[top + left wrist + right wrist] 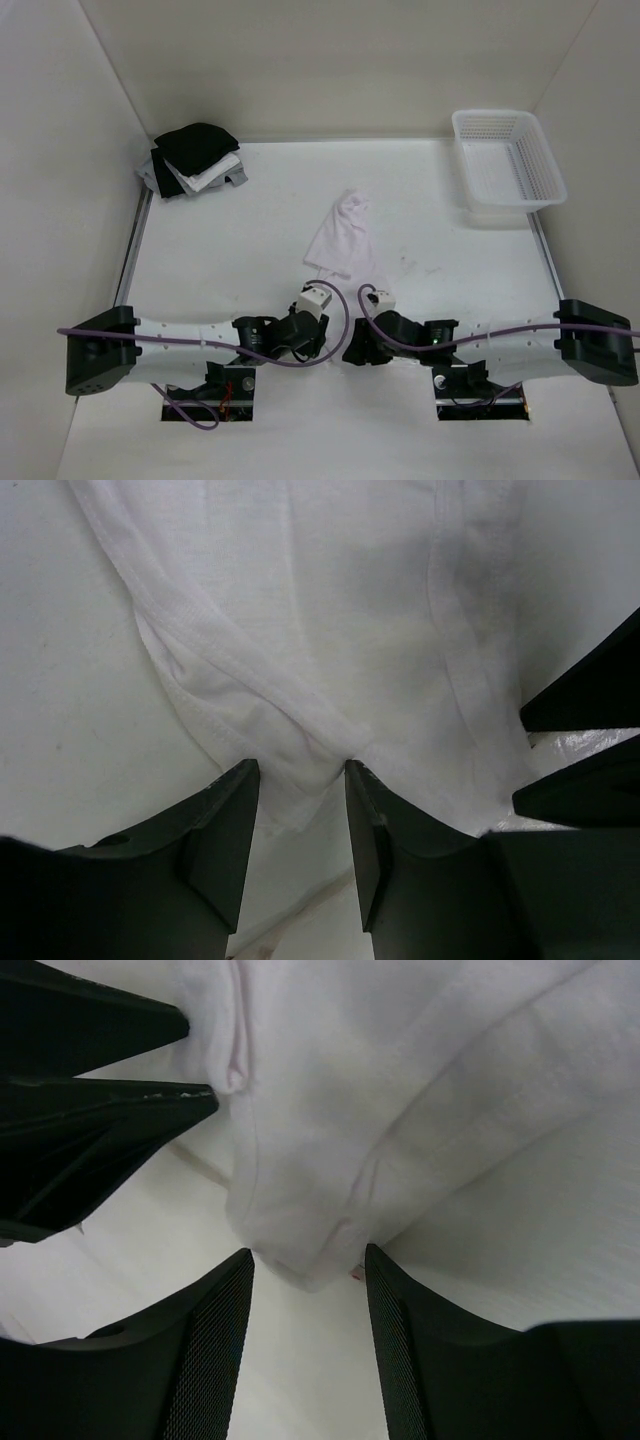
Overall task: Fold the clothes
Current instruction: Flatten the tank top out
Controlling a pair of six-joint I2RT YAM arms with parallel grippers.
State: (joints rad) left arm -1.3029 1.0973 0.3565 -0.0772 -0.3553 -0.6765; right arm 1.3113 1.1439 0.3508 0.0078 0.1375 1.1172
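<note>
The clothes, one thin white top (343,238), lie bunched in a narrow strip on the white table (220,260), running away from the arms. Both grippers sit at its near end, side by side. In the left wrist view my left gripper (300,780) is open, with a hemmed strap of the top (300,630) lying loose between the fingertips (228,825). In the right wrist view my right gripper (308,1265) is open, and a rounded folded corner of the top (330,1140) reaches just between its fingertips (398,1330). From above, the left gripper (318,290) and right gripper (376,292) are mostly hidden under their wrists.
A pile of black, white and grey garments (195,160) lies at the table's back left corner. A white plastic basket (510,160) stands at the back right. White walls close in the back and both sides.
</note>
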